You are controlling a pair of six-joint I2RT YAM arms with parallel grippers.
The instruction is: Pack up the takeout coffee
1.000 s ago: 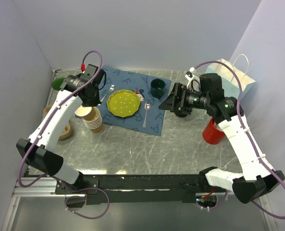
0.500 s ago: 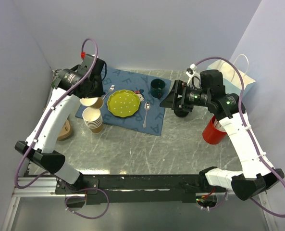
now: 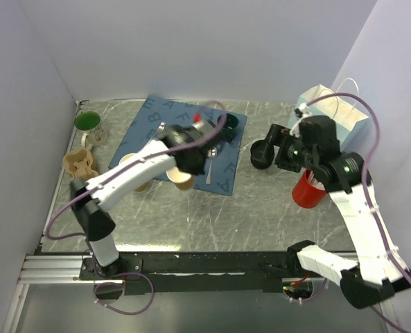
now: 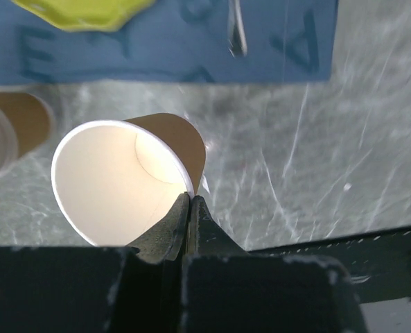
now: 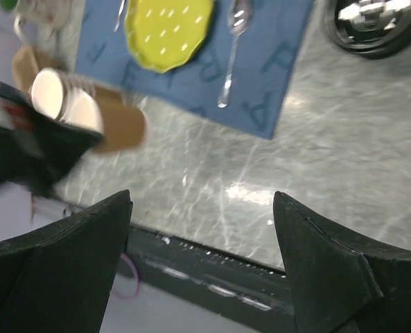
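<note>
Beyond right tool [image 5: 202, 201], takeout coffee [image 5: 370, 28] cropped

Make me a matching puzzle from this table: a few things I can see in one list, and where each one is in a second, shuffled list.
Things:
1. lidless paper cup
2. red cup
3. yellow plate
4. green mug

Places:
A. on the blue mat
B. far left corner of the table
C. pinched by its rim in the left gripper
D. right side of the table, beside the right arm

Pairs: 1-C, 2-D, 3-A, 4-B.
</note>
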